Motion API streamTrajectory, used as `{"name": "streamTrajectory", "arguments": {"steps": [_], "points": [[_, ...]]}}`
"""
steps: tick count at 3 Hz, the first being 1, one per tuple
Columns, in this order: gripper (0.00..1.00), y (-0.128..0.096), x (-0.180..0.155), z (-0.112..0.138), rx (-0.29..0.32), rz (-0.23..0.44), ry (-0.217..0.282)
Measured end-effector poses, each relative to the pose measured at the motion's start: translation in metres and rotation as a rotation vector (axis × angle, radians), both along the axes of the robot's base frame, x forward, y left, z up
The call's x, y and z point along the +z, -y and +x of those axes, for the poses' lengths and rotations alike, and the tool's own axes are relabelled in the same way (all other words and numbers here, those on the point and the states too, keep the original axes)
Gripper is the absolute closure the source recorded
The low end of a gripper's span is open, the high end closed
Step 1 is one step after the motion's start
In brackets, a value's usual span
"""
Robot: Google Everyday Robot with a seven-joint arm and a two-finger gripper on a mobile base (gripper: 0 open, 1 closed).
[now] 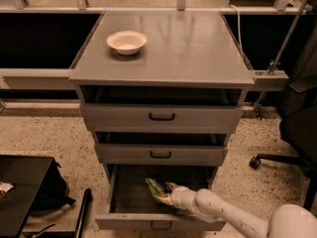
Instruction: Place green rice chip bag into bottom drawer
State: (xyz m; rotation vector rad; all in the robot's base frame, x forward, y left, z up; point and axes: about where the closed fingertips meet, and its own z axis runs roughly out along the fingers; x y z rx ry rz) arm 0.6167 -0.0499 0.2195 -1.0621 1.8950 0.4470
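**Item:** pincer (171,193), reaching into the open bottom drawer (131,196). It is opening at the green rice chip bag (157,187), which juts from its tip, tilted.

**Handling:** lower until the foil lies flat beneath the pincer. Release fully, then lift straight out so the bag doesn't drag.

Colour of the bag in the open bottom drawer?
Green bag, yellowish patches; camera view. The gripper is at it inside the bottom drawer.

A white bowl (127,41) sits left rear on the cabinet top (193,53). A black chair (297,128) stands right; a black table (20,195) and bag (52,190), lower left.
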Motion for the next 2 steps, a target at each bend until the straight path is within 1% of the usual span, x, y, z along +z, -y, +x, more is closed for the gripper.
{"name": "streamTrajectory", "arguments": {"steps": [1,2], "points": [[0.11,0.0000,0.0000,0.0000,0.000,0.000,0.000],[0.00,-0.0001,0.0000,0.0000,0.000,0.000,0.000]]}}
